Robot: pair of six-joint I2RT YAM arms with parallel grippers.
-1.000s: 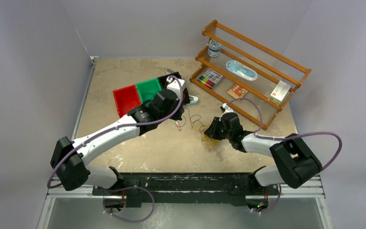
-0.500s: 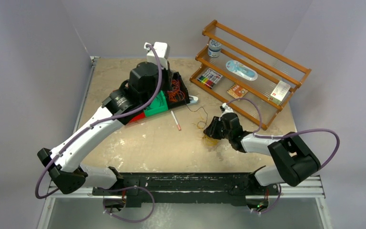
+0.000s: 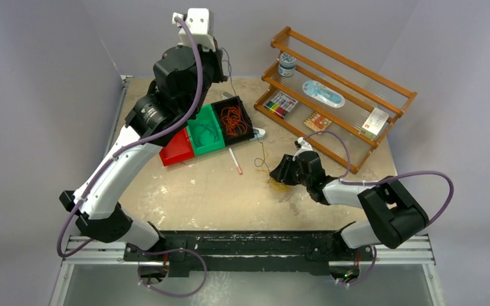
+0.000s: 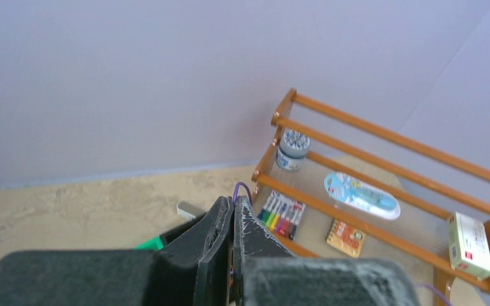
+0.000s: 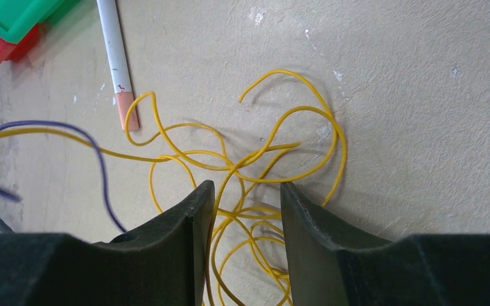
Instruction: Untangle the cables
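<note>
Aloft by back wall (image 4: 166,76), left hand (image 4: 233,203) pinching cable (image 4: 242,187)

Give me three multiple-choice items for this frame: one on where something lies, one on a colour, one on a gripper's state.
1. Where does the orange wire lie?
A. in the red bin
B. in the green bin
C. in the black bin

2. What colour lies between the right gripper's fingers?
A. yellow
B. blue
C. white

3. How does the left gripper stand?
A. wide open
B. shut on a thin purple wire
C. shut on a pen

Answers:
1 C: in the top view the orange wire sits inside the black bin.
2 A: in the right wrist view the yellow wire loops on the table between the parted fingers.
3 B: in the left wrist view the fingers press together, with a purple loop poking out at their tips.
</note>
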